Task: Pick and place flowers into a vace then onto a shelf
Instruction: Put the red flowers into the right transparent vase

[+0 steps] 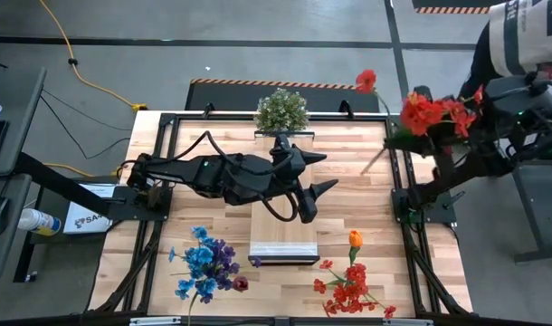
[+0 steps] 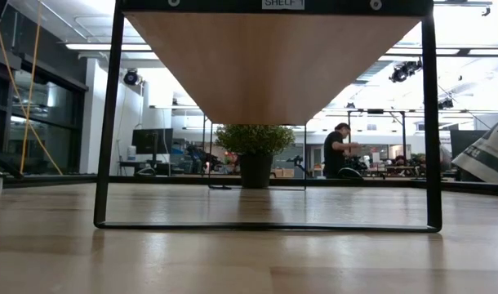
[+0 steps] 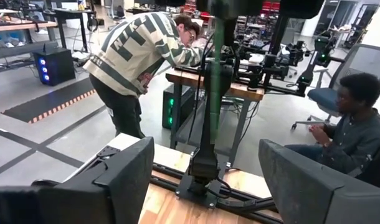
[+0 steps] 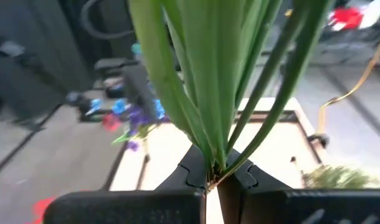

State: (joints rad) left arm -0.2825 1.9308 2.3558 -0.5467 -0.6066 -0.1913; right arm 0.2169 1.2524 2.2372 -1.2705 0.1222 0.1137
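Note:
My right gripper (image 4: 212, 182) is shut on a bunch of bright red flowers (image 1: 430, 113), held high over the table's far right corner. More flowers lie flat on the table: a blue and purple bunch (image 1: 204, 263) near left, and a red and orange bunch (image 1: 351, 285) near right. The shelf (image 1: 283, 240) runs down the table's middle, with a bushy green plant (image 1: 281, 110) on the table just behind its far end. My left gripper (image 1: 318, 172) hangs open above the shelf, pointing right, with nothing between its fingers. No vase shows. My right gripper pinches the red bunch's gathered green stems and leaves (image 4: 213, 163) between its two shut fingers. The stems fan out past the fingertips. The bunch is lifted clear of the table; a pale stem end (image 1: 375, 163) trails down toward the tabletop.
Black frame rails (image 1: 398, 181) border the tabletop on both sides. In the low view the shelf's dark legs (image 2: 106, 122) stand on the table, with the plant's pot (image 2: 255, 170) behind. A person in a striped top (image 3: 137, 56) leans beyond the right edge; another person (image 3: 352, 124) sits nearby.

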